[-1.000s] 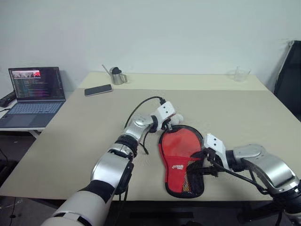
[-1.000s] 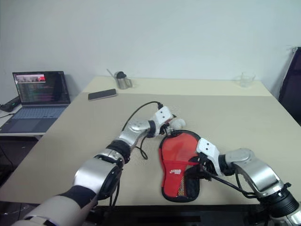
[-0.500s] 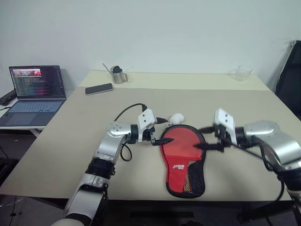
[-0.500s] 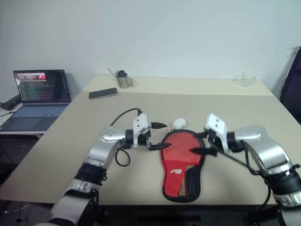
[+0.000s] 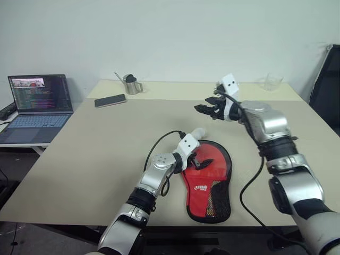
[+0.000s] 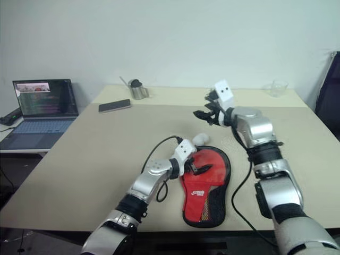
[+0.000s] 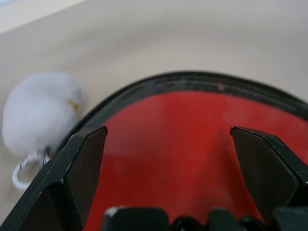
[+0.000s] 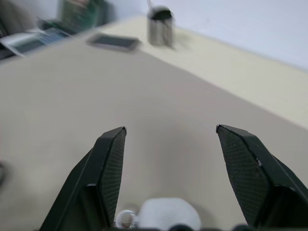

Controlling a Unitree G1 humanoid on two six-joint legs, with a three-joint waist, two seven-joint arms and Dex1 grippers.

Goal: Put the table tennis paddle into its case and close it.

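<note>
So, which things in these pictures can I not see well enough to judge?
- Table tennis paddle: whether it lies inside the case cannot be told; in the eye views the red cover hides any handle.
- Zip of the case: too small in the eye views; the left gripper covers part of the edge.
- White fluffy charm: blurred in the left wrist view.
- Laptop screen: text too small.

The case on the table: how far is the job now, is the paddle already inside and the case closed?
The case lies flat on the table, red face up. No paddle lies loose on the table, so it may be inside, though I cannot confirm this or whether the zip is closed. The left gripper hovers open over the round end, holding nothing. The right gripper is raised, open and empty. Left: checking the zip.
</note>
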